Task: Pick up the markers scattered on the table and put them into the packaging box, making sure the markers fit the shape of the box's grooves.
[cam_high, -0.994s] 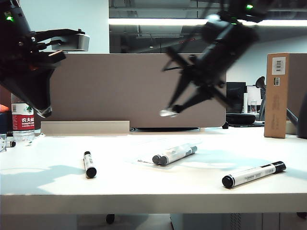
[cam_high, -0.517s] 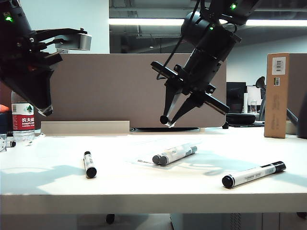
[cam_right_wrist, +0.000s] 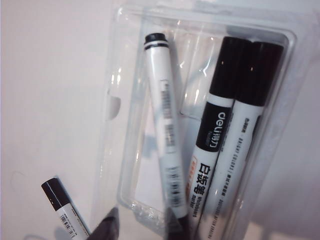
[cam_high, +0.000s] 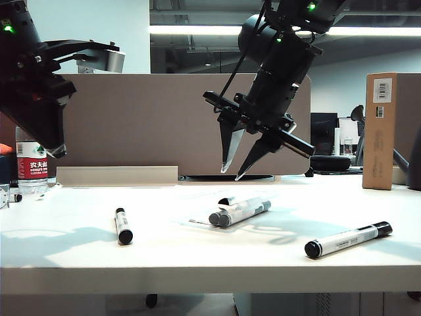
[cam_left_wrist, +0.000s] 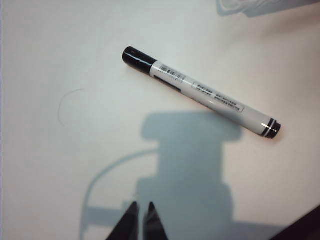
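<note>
My right gripper (cam_high: 231,172) hangs above the packaging box (cam_right_wrist: 125,65) with its jaws parted and nothing between them. A third marker (cam_right_wrist: 162,115) lies in the box at a slant, beside the two seated markers (cam_right_wrist: 227,120) — I judge it not yet down in its groove. To do this well I'd nudge it parallel to its neighbours and press lightly, not shove the clear tray across the worktop (cam_high: 66,257). That arm reaches down steeply from above, fingers pointing at the box. My left gripper (cam_left_wrist: 140,220) is closed and empty, poised high over a loose marker (cam_left_wrist: 200,92); another loose marker (cam_high: 347,239) lies to the right.
</note>
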Robot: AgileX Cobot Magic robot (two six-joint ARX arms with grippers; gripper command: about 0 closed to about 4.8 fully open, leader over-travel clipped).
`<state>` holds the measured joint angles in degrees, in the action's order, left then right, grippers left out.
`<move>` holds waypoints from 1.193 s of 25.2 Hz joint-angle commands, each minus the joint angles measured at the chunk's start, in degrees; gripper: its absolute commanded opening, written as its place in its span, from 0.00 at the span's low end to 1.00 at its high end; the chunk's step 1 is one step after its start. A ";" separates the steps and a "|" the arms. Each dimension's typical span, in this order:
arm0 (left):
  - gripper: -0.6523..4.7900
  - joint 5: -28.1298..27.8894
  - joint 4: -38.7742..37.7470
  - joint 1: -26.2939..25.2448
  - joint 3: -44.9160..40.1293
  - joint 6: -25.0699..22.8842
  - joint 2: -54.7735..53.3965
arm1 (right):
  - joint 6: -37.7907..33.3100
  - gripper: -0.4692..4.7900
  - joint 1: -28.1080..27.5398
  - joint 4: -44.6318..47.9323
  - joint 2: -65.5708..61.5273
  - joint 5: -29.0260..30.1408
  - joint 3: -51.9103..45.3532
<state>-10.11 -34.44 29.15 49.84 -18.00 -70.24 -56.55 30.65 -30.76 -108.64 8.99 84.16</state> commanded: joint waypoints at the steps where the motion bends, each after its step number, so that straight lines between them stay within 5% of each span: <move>1: 0.16 -0.20 0.90 0.02 0.22 -0.02 0.20 | -0.22 0.31 0.09 0.35 0.22 0.39 0.26; 9: 0.16 -0.17 0.83 0.02 0.22 0.00 0.20 | 11.17 0.31 -0.15 -5.42 3.58 5.03 0.28; 16: 0.16 -0.15 1.36 0.04 0.22 0.87 0.20 | 26.03 0.31 -1.01 -29.83 8.55 -10.56 0.26; 18: 0.16 0.74 1.79 0.04 0.22 0.92 0.20 | 31.08 0.35 -0.98 -32.41 8.55 -11.13 0.24; 21: 0.16 1.14 1.75 0.04 0.22 0.90 0.20 | 36.48 0.53 -0.77 -34.95 8.46 -12.79 0.24; 30: 0.16 1.31 1.73 0.04 0.22 0.92 0.20 | 55.74 0.55 -0.74 -44.85 7.02 -18.58 0.20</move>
<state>-9.06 -33.19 29.15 49.84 -17.10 -70.24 -4.80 29.89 -73.73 -101.36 -8.67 84.18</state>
